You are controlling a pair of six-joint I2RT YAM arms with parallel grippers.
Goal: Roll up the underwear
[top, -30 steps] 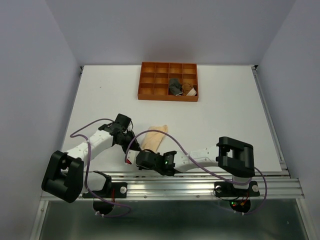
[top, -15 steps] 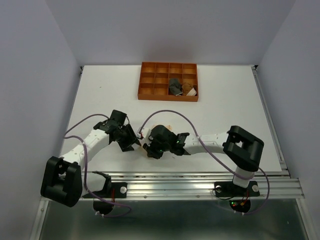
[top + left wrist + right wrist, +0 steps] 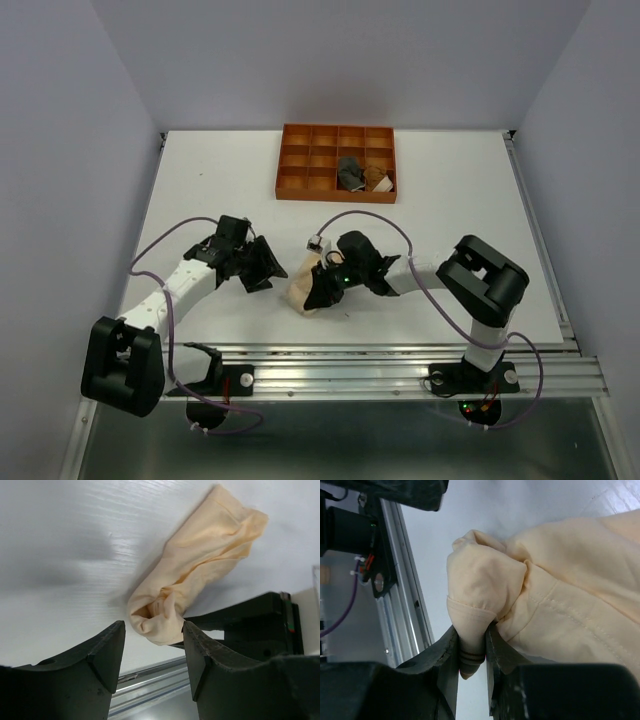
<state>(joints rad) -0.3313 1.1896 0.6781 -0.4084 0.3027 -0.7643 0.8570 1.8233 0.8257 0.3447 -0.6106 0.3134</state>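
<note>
The pale peach underwear (image 3: 302,292) lies bunched on the white table, its near end folded over; it fills the right wrist view (image 3: 560,575) and shows in the left wrist view (image 3: 200,570). My right gripper (image 3: 322,288) (image 3: 471,634) is shut on a fold at that rolled end. My left gripper (image 3: 270,268) (image 3: 153,626) stands open just left of the underwear, not touching it. A dark grey underwear (image 3: 350,174) and a rust-brown one (image 3: 378,180) sit in the tray.
The orange-brown grid tray (image 3: 300,160) stands at the back middle of the table. An aluminium rail (image 3: 400,350) runs along the near edge, close in front of the peach roll. The right arm's black body (image 3: 250,625) lies just right of the underwear.
The right gripper has carried the near end of the peach underwear away from the rail, turning the flat strip into a bunched roll. The left gripper has opened and drawn off toward the tray.
</note>
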